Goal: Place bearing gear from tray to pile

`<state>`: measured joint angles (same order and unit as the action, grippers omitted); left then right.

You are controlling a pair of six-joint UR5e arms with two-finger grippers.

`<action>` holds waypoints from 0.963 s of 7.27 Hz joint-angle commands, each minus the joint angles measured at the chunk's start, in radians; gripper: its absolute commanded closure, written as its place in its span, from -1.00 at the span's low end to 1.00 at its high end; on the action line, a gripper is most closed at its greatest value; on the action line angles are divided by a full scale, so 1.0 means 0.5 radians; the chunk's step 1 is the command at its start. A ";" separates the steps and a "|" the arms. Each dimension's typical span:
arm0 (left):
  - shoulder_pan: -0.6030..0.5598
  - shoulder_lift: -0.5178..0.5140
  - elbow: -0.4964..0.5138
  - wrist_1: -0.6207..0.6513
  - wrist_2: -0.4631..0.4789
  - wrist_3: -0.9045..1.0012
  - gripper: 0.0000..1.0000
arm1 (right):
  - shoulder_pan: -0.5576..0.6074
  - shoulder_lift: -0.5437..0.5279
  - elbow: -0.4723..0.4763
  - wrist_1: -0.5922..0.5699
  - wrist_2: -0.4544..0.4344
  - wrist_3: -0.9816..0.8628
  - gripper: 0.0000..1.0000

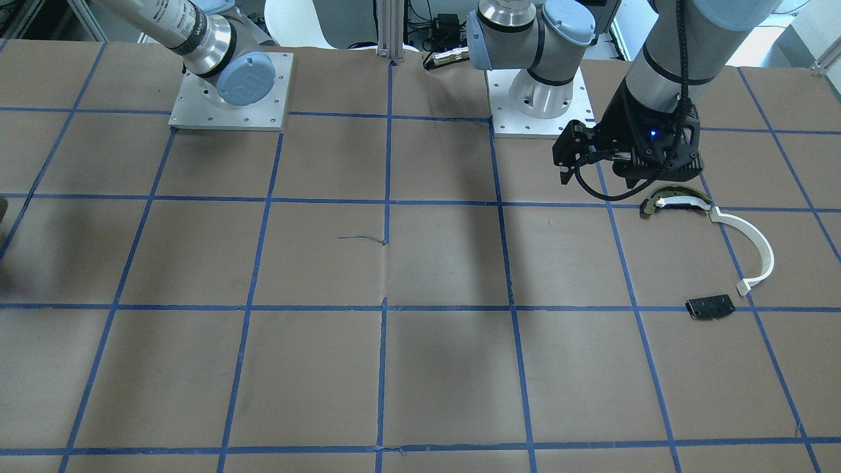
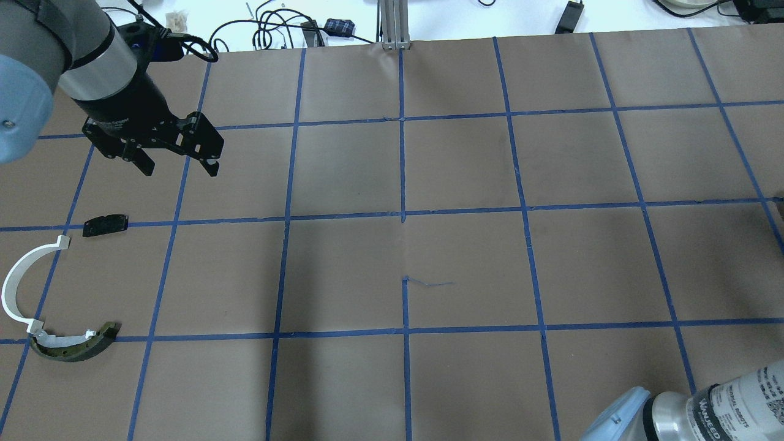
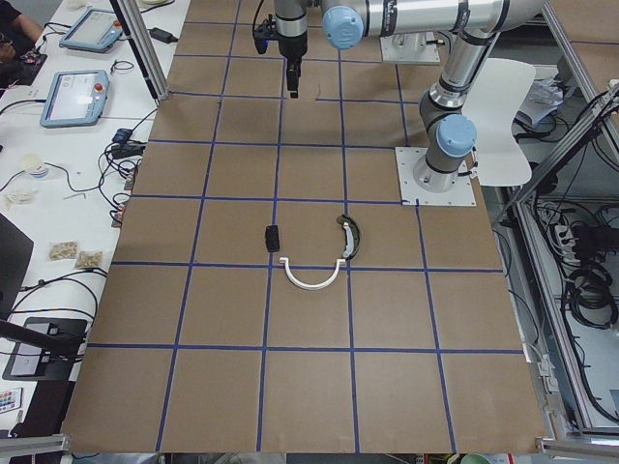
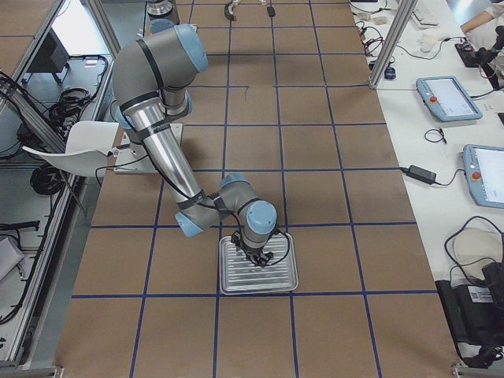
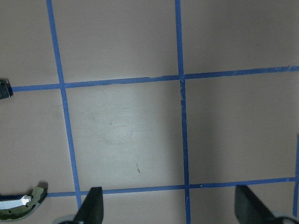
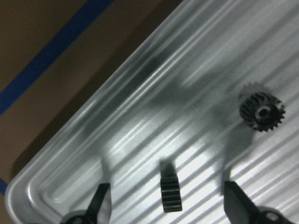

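Observation:
A ribbed metal tray (image 6: 140,93) holds two small black gears. One gear (image 6: 262,112) lies flat with a centre hole. The other gear (image 6: 171,193) stands on edge between the fingers of my open right gripper (image 6: 168,205), which hovers low over the tray (image 4: 228,287) without touching it. The pile lies on the far side of the table: a white arc strip (image 2: 18,288), a dark-and-yellowish curved piece (image 2: 73,346) and a black block (image 2: 105,225). My left gripper (image 2: 180,166) is open and empty, above the table just beyond the block.
The brown paper table top (image 2: 404,245) carries a blue tape grid. Cables and control tablets (image 4: 445,98) lie on the side bench. The left arm's base plate (image 1: 539,98) stands close to the curved piece (image 1: 670,200).

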<state>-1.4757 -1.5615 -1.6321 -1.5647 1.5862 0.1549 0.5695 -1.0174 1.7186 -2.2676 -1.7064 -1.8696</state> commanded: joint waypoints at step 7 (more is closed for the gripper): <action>0.000 0.000 -0.006 -0.006 0.003 0.000 -1.00 | 0.201 -0.332 0.002 0.253 -0.073 0.424 1.00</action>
<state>-1.4757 -1.5616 -1.6342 -1.5666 1.5877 0.1549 0.6204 -1.1137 1.7166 -2.2196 -1.7520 -1.7527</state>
